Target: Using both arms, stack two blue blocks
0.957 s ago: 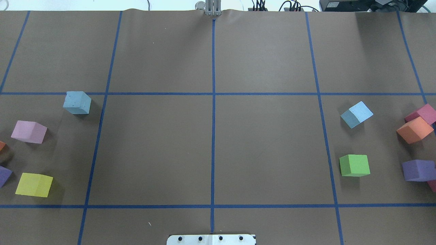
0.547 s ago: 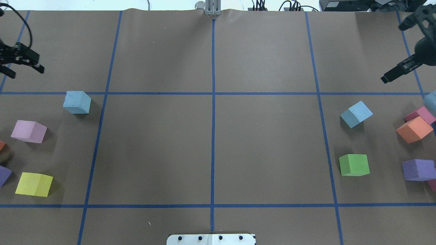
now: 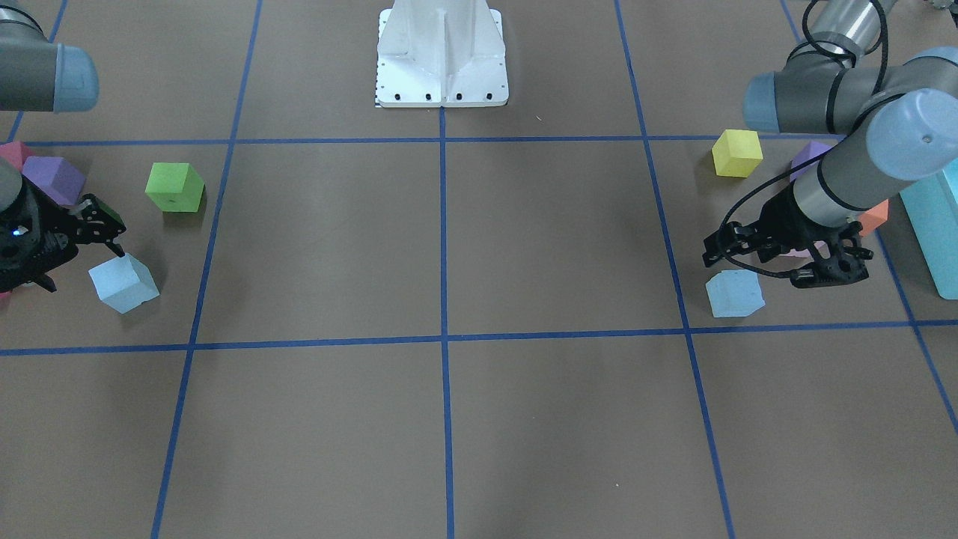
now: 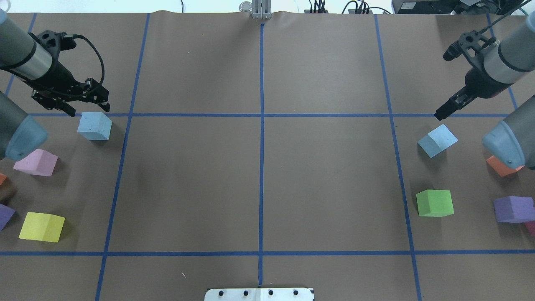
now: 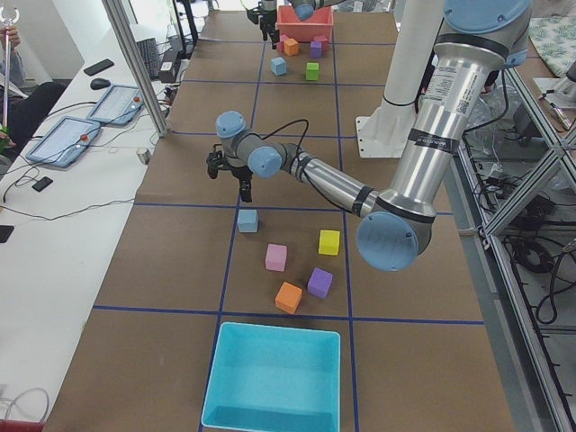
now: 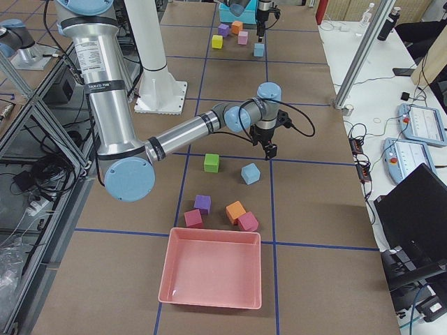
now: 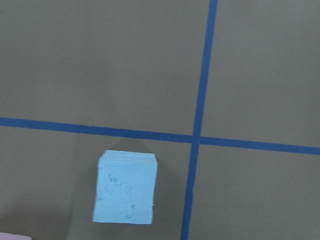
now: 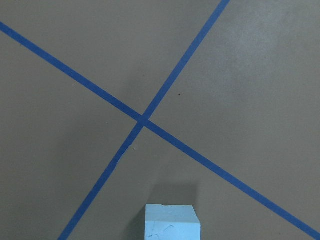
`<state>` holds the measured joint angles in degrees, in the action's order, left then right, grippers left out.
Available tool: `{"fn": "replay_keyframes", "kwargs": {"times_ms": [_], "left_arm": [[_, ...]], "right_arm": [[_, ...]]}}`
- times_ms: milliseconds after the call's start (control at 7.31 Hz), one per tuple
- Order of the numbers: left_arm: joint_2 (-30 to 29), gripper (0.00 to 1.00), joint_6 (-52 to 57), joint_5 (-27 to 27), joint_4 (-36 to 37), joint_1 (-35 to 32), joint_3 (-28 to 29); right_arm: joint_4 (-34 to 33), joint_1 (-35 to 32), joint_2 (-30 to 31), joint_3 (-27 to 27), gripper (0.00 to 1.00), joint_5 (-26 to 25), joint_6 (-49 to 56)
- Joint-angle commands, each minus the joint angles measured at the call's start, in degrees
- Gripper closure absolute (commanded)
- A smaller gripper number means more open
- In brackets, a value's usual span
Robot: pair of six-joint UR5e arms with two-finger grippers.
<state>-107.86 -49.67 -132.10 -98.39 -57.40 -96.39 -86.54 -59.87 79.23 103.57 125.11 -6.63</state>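
Observation:
Two pale blue blocks lie apart on the brown table. The left block (image 4: pixel 95 126) also shows in the front view (image 3: pixel 736 293) and the left wrist view (image 7: pixel 126 187). My left gripper (image 4: pixel 89 110) hangs open just beyond it, above the table. The right block (image 4: pixel 437 140), turned diagonally, also shows in the front view (image 3: pixel 123 282) and at the bottom edge of the right wrist view (image 8: pixel 172 222). My right gripper (image 4: pixel 441 113) hovers just beyond it and looks open in the front view (image 3: pixel 78 251). Both grippers are empty.
Near the left block lie a pink cube (image 4: pixel 35 162) and a yellow cube (image 4: pixel 42 227). Near the right block lie a green cube (image 4: pixel 435 203), an orange cube (image 4: pixel 501 166) and a purple cube (image 4: pixel 513 209). A turquoise box (image 5: pixel 273 378) and a pink tray (image 6: pixel 213 269) stand at the table's ends.
Both arms have come into the overhead view from the sides and moved inward and nearer, each gripper now close beyond its blue block. The blocks have not moved.

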Motion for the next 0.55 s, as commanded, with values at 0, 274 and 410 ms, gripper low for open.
{"fn": "replay_keyframes", "kwargs": {"times_ms": [0, 274, 410], "left_arm": [[0.6, 0.0, -0.3, 2.0, -1.3, 1.2, 0.2], [0.8, 0.0, 0.3, 2.3, -1.4, 1.2, 0.6], [0.8, 0.0, 0.5, 2.3, -1.3, 1.1, 0.7]], "right_arm": [[11.8, 3.9, 3.8, -2.2, 0.08, -2.6, -6.6], [21.7, 4.8, 5.9, -6.6, 0.08, -3.1, -7.9], [22.3, 4.7, 6.4, -6.8, 0.08, -3.2, -7.6]]}}
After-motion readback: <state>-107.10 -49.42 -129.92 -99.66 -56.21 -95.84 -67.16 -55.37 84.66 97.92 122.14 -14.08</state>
